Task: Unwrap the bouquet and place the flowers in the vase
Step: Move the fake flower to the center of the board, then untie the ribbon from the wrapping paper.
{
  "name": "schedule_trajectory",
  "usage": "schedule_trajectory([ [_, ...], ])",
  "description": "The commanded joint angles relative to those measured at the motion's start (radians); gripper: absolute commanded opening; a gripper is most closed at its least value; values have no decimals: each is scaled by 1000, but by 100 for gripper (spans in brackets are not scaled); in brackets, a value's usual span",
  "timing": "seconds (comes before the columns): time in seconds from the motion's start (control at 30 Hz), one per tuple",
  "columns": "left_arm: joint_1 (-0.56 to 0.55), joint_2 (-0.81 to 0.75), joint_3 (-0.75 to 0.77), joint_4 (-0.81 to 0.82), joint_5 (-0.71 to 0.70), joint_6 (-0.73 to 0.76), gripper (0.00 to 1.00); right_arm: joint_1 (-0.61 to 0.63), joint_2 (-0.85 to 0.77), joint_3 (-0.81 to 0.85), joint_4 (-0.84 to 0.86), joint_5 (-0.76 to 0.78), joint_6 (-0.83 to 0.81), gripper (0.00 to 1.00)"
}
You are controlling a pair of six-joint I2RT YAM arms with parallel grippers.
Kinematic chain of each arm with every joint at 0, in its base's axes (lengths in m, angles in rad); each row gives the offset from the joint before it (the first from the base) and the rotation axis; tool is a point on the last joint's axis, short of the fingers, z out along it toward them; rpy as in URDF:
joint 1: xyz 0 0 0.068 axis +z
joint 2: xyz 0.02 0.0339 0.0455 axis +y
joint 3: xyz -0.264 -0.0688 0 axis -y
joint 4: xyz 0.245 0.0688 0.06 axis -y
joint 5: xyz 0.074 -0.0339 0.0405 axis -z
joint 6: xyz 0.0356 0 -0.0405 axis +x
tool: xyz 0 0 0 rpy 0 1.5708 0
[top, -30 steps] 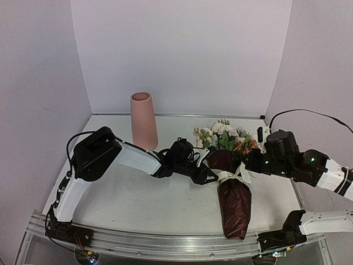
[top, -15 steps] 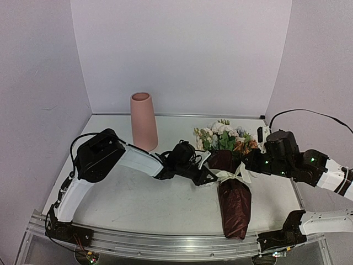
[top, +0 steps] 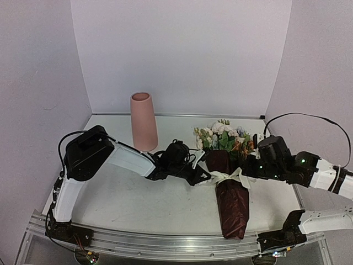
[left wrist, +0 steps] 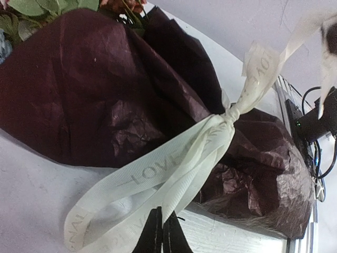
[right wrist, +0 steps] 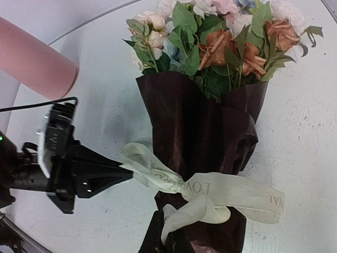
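Note:
The bouquet (top: 232,200) lies on the table, its dark red wrapping paper (left wrist: 105,89) tied with a cream ribbon (top: 226,176). The flowers (right wrist: 221,31) point toward the back wall. My left gripper (left wrist: 161,234) is shut on a loop of the ribbon (left wrist: 174,163), left of the knot. From the right, my right gripper (right wrist: 169,238) is shut on another ribbon strand beside the knot (right wrist: 205,197). The left gripper (right wrist: 124,174) also shows in the right wrist view, pinching the loop's end. The salmon-pink vase (top: 143,121) stands upright at the back left.
White walls close in the table (top: 138,204) at the back and on both sides. A metal rail (top: 165,243) runs along the near edge. A black cable (top: 309,118) arcs above the right arm.
My left gripper has shut on the ribbon loop and drawn it slightly left. The right arm has shifted a little to the left, still gripping its strand.

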State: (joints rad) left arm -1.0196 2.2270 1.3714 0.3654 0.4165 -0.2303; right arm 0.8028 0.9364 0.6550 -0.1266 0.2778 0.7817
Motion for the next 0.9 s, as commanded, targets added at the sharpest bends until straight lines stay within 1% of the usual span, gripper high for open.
schedule_trajectory([
  [0.0, -2, -125, -61, 23, -124, 30, 0, -4, 35, -37, -4, 61, 43, 0],
  [0.13, -1, -182, -129, 23, -217, 35, 0, -28, 41, -57, -12, 87, 73, 0],
  [0.3, 0, -244, -197, 20, -299, 40, 0, -71, 35, -70, -24, 107, 77, 0],
  [0.6, 0, -329, -287, 4, -487, 39, 0, -95, 12, -78, -76, 160, 90, 0],
  [0.87, 0, -364, -327, -11, -529, 28, 0, -97, 11, -105, -90, 162, 126, 0],
])
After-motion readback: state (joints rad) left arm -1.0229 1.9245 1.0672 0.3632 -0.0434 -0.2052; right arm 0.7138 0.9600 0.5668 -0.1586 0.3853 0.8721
